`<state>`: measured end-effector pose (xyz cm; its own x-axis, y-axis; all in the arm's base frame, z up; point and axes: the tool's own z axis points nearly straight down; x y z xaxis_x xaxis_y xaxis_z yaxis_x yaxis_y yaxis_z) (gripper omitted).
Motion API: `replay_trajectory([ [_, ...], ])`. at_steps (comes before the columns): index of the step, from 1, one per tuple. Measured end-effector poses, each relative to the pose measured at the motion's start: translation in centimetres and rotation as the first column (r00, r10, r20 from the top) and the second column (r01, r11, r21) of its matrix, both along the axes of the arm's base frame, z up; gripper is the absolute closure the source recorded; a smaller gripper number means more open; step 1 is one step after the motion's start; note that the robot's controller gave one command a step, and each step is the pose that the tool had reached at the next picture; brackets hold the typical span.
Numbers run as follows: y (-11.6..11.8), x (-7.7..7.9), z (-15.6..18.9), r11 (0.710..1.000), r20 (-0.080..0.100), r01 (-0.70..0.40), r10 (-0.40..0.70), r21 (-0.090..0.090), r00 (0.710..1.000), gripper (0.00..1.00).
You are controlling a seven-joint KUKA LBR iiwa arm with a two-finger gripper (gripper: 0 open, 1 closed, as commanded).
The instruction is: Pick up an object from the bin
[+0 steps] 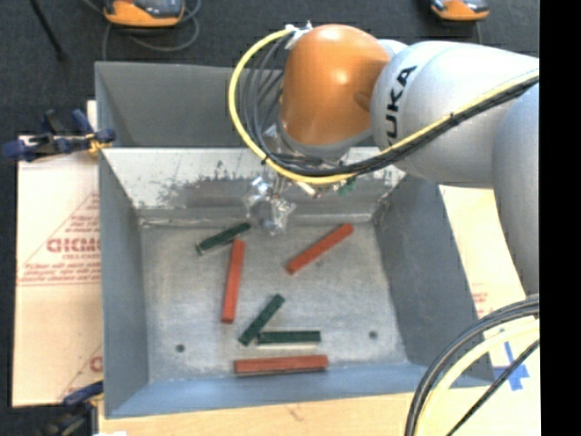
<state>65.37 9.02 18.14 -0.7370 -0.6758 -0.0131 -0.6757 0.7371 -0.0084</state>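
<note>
Near the back wall of the grey metal bin (123, 271), your gripper (270, 209) hangs low beneath the arm's orange wrist cover (331, 84). It sits just beside the upper right tip of a dark green stick (222, 237), which lies slanted on the bin floor. You cannot tell from this angle whether the claw is apart or together, because its metal parts merge with the scuffed wall behind. Nothing can be seen sitting in it.

The wrist points straight down, probably so the claw can drop vertically onto a flat-lying piece. It seems to be off the green stick's end, not over its middle, so a sideways correction looks likely before any grasp.

An orange-red stick (320, 248) lies slanted near the gripper's other side. A red stick (233, 280) lies almost lengthwise below the green one. Toward the front, two more green sticks (261, 319) meet at an angle, and a long red stick (280, 364) lies along the front wall. That one is probably the hardest to reach. All six lie flat and mostly apart.
</note>
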Motion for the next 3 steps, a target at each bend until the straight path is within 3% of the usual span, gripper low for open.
replay_trajectory([
  [1,-0.1,-0.3,-0.6,1.000,-0.011,0.003,-0.003,0.000,1.000,0.00],
  [2,-2.3,-8.4,-10.5,0.999,-0.021,-0.037,0.037,-0.002,0.999,0.00],
  [3,-2.3,-8.0,-10.1,0.999,-0.012,-0.038,0.038,-0.002,0.999,1.00],
])
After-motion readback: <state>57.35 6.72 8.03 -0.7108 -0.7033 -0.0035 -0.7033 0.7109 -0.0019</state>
